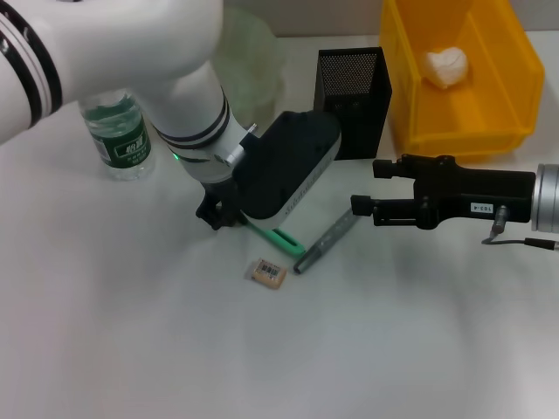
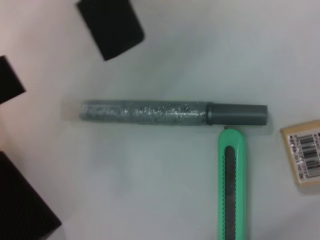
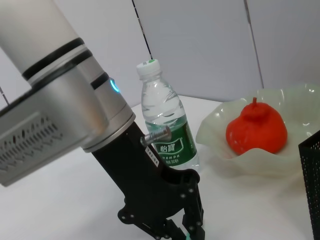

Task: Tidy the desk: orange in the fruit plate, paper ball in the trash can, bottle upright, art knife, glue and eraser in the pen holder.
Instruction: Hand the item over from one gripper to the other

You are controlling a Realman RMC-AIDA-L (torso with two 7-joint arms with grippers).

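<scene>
Left gripper (image 1: 229,218) down on the table at the green art knife (image 1: 278,237), fingers closed on it. Glue stick (image 1: 327,241) touches the knife tip; eraser (image 1: 268,273) at 6 o'clock of it. Right gripper (image 1: 365,187) open, hovering at 3 o'clock of the glue. Bottle (image 3: 165,127) upright, orange (image 3: 256,128) in fruit plate (image 3: 215,130), paper ball (image 1: 446,65) in yellow bin (image 1: 489,113), pen holder (image 1: 354,100) at 12 o'clock.

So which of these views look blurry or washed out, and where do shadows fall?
Head view: the left arm's white shell is overexposed up close, and a soft shadow lies on the desk under the left pincer. Left wrist view: the glue stick and art knife look soft. Right wrist view: the bottle is sharp.
</scene>
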